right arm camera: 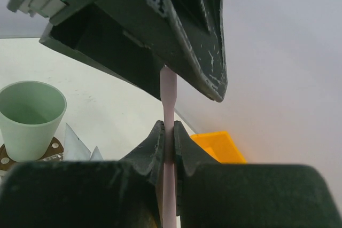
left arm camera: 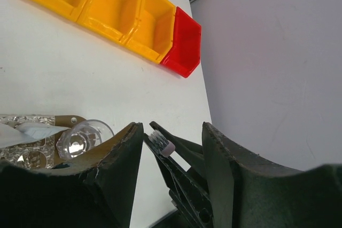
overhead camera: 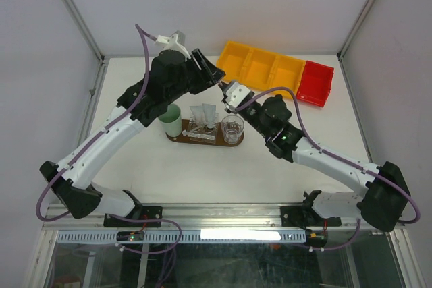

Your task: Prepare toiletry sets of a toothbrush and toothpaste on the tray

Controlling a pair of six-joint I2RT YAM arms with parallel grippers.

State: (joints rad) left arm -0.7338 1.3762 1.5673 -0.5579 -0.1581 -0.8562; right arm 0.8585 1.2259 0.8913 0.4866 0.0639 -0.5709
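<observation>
My right gripper [right arm camera: 168, 129] is shut on the handle of a pale lilac toothbrush [right arm camera: 168, 92], held upright above the table. The brush's bristled head [left arm camera: 163, 143] sits between the spread jaws of my left gripper [left arm camera: 171, 132], which touch nothing. In the top view the left gripper [overhead camera: 214, 75] and right gripper [overhead camera: 231, 92] meet tip to tip behind the dark-brown tray [overhead camera: 202, 142]. White tubes [overhead camera: 204, 116] stand on the tray.
A mint-green cup [overhead camera: 170, 121] stands at the tray's left end and a clear glass [overhead camera: 232, 128] at its right end. A yellow divided bin [overhead camera: 263, 67] and a red bin [overhead camera: 316, 84] sit at the back right.
</observation>
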